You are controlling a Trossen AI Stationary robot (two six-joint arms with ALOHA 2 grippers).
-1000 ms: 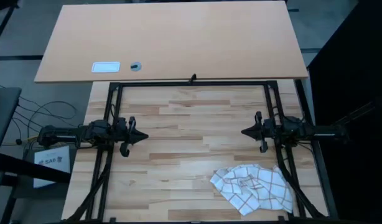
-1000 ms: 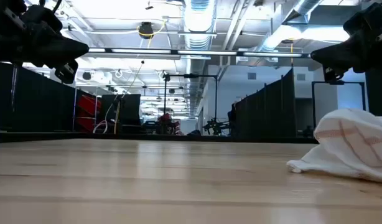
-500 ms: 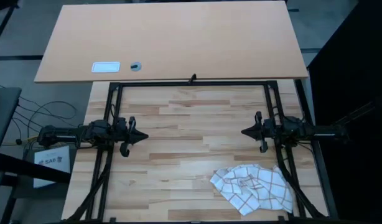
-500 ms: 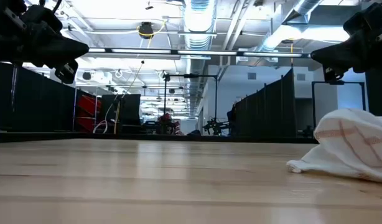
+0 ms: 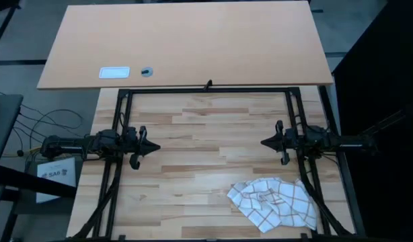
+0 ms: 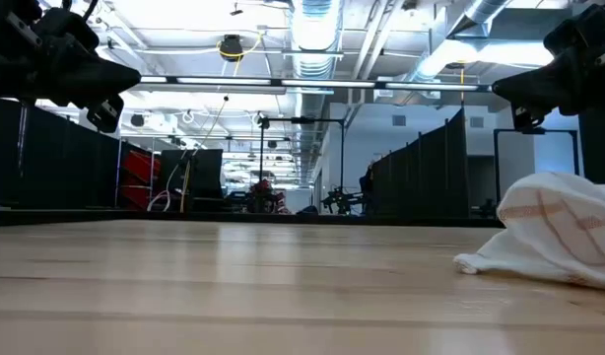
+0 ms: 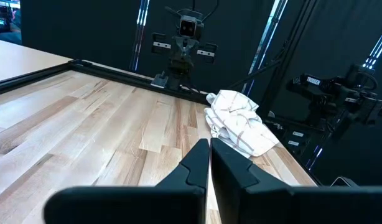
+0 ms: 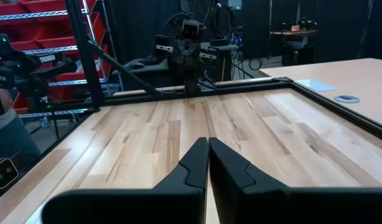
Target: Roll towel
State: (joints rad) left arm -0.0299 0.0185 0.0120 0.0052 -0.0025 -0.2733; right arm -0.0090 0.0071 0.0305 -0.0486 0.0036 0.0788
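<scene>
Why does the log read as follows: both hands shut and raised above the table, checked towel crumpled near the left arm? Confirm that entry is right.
One detail is wrong. The high view shows the towel crumpled near the right arm, just below the right hand, not the left. The rest holds: the left hand and the right hand are both shut and raised above the table.

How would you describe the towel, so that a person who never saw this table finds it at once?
Look at the wooden tabletop, at its near edge on the right arm's side. There lies the towel, a crumpled white cloth with thin brown-orange check lines. Nothing else soft lies on the wood.
</scene>
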